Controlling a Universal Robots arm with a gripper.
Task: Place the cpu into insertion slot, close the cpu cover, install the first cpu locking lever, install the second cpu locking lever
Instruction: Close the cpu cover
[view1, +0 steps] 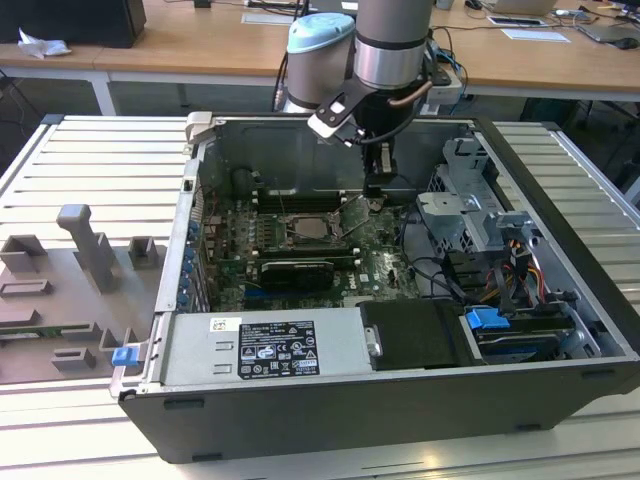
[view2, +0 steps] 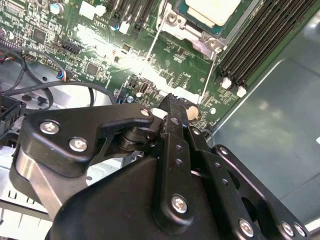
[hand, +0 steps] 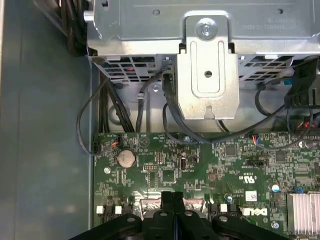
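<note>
In the exterior view my gripper (view1: 376, 198) reaches down into the open computer case, just to that view's right of the insertion slot (view1: 310, 229). The second wrist view shows the cpu (view2: 212, 9), pale and square, lying in the slot with the silvery cpu cover (view2: 187, 29) framing it. Two thin wire locking levers run away from the socket: one (view2: 151, 40) across the green board, the other (view2: 209, 75) ending close beside my gripper (view2: 173, 103). The black fingers (hand: 167, 202) are pressed together, shut. Whether they touch the lever end is hidden.
Memory slots (view2: 260, 42) flank the socket. A metal drive cage (hand: 207, 75) and looped black cables (hand: 150, 100) stand beyond the board's edge. The power supply (view1: 265, 350) fills the case's near side. A grey fixture tray (view1: 70, 290) lies at the exterior view's left.
</note>
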